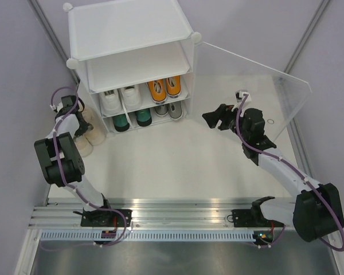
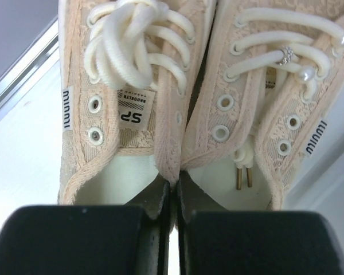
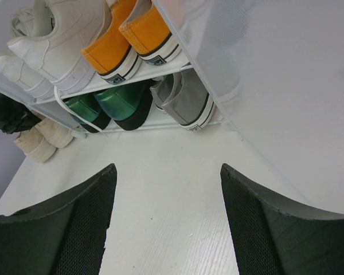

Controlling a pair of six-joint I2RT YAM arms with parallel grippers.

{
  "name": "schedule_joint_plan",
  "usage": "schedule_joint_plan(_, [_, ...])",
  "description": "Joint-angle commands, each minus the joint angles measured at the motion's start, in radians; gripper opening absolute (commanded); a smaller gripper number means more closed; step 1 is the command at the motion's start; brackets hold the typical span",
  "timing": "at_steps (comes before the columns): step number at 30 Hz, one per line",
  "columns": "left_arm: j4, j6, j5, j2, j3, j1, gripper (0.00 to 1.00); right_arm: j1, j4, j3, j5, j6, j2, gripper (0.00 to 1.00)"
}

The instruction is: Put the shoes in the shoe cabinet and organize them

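1. Beige lace fabric is filling my left wrist view: the beige pair (image 2: 166, 143) is lying outside the shoe cabinet (image 1: 132, 28), just beside its left wall, at about 9 o'clock from the middle of the table (image 1: 178, 166) in the top view.
2. I am watching the left gripper (image 2: 173, 197) pressing its fingers fully together on the spot where the two inner collars of that pair meet, so it is gripping both shoes by those touching edges.
3. Seen from the wrist, the two shoes are lying side by side with their heel openings nearest the fingers and their white laces running away from them. In the top view the toes are pointing toward roughly 12 o'clock.
4. I cannot tell whether the soles are resting on the table or hanging just above it.
5. The right gripper (image 3: 167, 172) is hanging over bare table at about 3 o'clock. Its jaws are standing wide apart with nothing between them, and they are facing the cabinet's open front.
6. The cabinet is standing at 12 o'clock, and its clear door (image 1: 252, 86) is hanging open toward 2 o'clock.
7. On the middle tier the white pair (image 1: 119, 98) is sitting on the 9 o'clock side, with the orange pair (image 1: 164, 89) just beside it on the 3 o'clock side.
8. On the bottom tier the dark green pair (image 1: 132, 120) is sitting below the white one, and the grey pair (image 1: 168, 109) is sitting below the orange one.
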Motion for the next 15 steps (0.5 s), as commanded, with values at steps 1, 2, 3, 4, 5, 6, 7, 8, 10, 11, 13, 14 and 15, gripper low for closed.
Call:
schedule_joint_plan(1, [-0.04,-0.021,-0.08,-0.13,-0.032,0.02,0.02,-0.002,0.016,0.026,-0.02,-0.002,-0.054,0.77])
schedule_joint_plan(2, [-0.045,-0.032,-0.08,-0.15,-0.042,0.018,0.02,-0.002,0.009,0.024,-0.018,-0.001,-0.059,0.77])
schedule_joint_plan(3, [-0.047,-0.039,-0.078,-0.2,-0.068,0.018,0.02,-0.001,0.001,0.026,-0.018,0.001,-0.067,0.77])
schedule_joint_plan(4, [-0.047,-0.049,-0.077,-0.226,-0.082,0.018,0.02,-0.002,-0.007,0.029,-0.021,0.002,-0.068,0.77])
schedule_joint_plan(5, [-0.047,-0.07,-0.078,-0.254,-0.096,0.018,0.02,-0.002,-0.028,0.035,-0.018,0.004,-0.073,0.75])
schedule_joint_plan(6, [-0.048,-0.084,-0.081,-0.317,-0.126,0.02,0.02,-0.001,-0.049,0.044,-0.006,0.002,-0.076,0.75])
schedule_joint_plan(7, [-0.051,-0.099,-0.084,-0.346,-0.142,0.02,0.02,-0.001,-0.072,0.053,0.02,-0.001,-0.08,0.75])
schedule_joint_plan(8, [-0.053,-0.136,-0.085,-0.378,-0.159,0.021,0.02,0.001,-0.115,0.067,0.032,-0.004,-0.085,0.75])
schedule_joint_plan(10, [-0.063,-0.173,-0.063,-0.467,-0.202,0.023,0.02,0.001,-0.14,0.072,0.057,0.002,-0.107,0.75])
schedule_joint_plan(11, [-0.07,-0.19,-0.054,-0.498,-0.22,0.023,0.02,0.001,-0.149,0.072,0.058,0.007,-0.116,0.75])
schedule_joint_plan(13, [-0.074,-0.219,-0.019,-0.596,-0.283,0.023,0.02,0.005,-0.157,0.073,0.057,0.022,-0.14,0.74])
schedule_joint_plan(14, [-0.071,-0.255,-0.006,-0.63,-0.33,0.023,0.02,0.008,-0.166,0.076,0.057,0.033,-0.154,0.74])
schedule_joint_plan(15, [-0.07,-0.269,0.02,-0.667,-0.354,0.023,0.02,0.014,-0.171,0.078,0.061,0.036,-0.16,0.74])
